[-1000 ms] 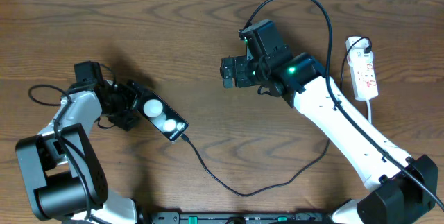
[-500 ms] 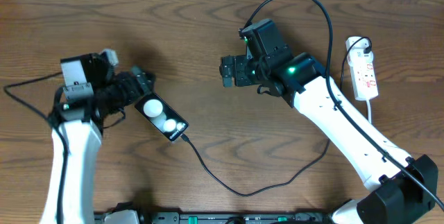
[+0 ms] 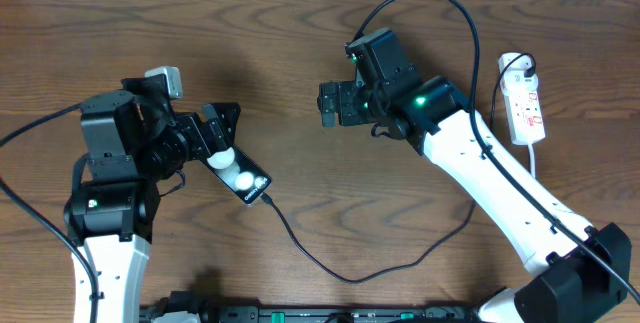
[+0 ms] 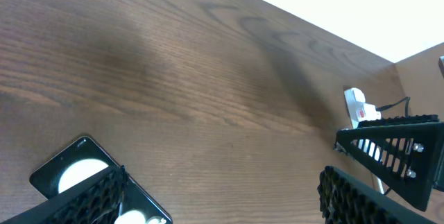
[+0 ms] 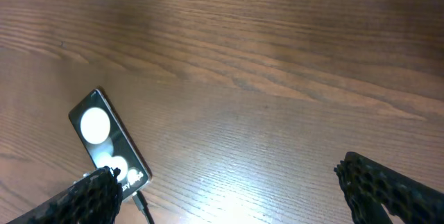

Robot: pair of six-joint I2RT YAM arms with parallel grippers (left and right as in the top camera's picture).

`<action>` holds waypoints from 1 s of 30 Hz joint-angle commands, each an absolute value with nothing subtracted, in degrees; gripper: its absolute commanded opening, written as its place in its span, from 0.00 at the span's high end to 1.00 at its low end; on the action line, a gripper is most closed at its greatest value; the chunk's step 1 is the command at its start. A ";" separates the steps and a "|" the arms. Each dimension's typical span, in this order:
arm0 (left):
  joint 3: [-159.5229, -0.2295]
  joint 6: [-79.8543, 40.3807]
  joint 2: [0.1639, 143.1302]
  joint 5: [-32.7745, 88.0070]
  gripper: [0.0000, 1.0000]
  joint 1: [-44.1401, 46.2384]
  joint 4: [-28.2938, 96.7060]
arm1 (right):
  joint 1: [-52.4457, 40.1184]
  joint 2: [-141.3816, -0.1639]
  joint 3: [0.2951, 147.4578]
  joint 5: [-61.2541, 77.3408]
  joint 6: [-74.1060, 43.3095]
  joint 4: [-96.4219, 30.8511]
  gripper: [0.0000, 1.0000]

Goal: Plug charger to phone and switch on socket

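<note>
The phone lies flat on the table, left of centre. The charger appears seated in the phone's near end. Its cable loops across the front of the table and passes under the right arm. The socket sits near the right edge, well apart from both tools.

The left tool hangs spread wide and empty over the phone's far end. A low sweep there could shove the phone and tug the plug loose. The right tool, also wide open and holding nothing, is the nearer one to the socket. If it crosses over, its arm could snag the slack cable on the way. A push on a switch may also slide the light socket instead of clicking it.
</note>
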State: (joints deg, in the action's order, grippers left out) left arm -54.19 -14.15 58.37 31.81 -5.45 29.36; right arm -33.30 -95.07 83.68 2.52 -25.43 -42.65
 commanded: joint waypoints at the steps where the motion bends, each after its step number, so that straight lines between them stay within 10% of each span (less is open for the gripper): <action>1: -55.09 -12.88 58.63 32.36 0.11 -5.32 29.61 | -33.43 -93.76 84.31 1.58 -26.06 -42.89 0.01; 13: -55.09 -12.91 59.59 32.36 0.11 -5.32 29.58 | -28.01 -91.72 92.42 11.16 -19.00 -54.26 0.01; 21: -55.09 -12.91 59.59 32.36 0.11 -5.32 29.58 | -13.02 -91.72 108.84 12.82 -7.99 -80.40 0.01; 30: -55.09 -12.91 59.59 32.36 0.11 -5.32 29.58 | 11.07 -93.06 109.89 3.14 -3.18 -82.00 0.01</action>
State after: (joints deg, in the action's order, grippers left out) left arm -54.19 -13.63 59.46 31.81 -5.45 29.63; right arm 4.95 -92.31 109.43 6.37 -7.57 -81.69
